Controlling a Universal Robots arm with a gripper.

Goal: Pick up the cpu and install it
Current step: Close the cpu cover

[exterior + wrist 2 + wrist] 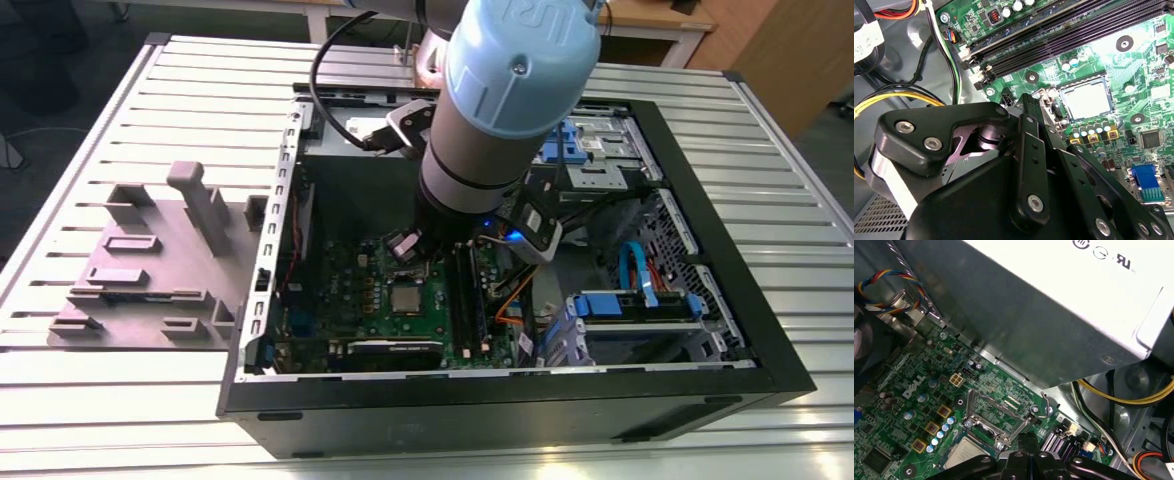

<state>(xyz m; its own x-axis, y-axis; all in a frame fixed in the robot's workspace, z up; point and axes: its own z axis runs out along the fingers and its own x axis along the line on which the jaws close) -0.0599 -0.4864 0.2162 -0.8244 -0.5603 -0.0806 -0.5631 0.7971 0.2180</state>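
The cpu lies flat in its spot on the green board. I think it is light, thin, stiff and easy to hurt, so I would hold it only by its pale edges. The gripper hangs just beside it. Its own black links partly cover the tips, but the jaws are shut.

Cpu: silvery metal top, matt, smooth. Socket frame: bare bright metal. Motherboard: green board, glossy. Gripper: black, matt, shiny screw heads. Power supply box: grey sheet metal, dull. Computer case: black rim, matt. Table: ribbed light metal, satin sheen. Fixture, exterior view's left: grey, matt, plastic-looking. Arm: pale blue smooth cap, grey metal tube.
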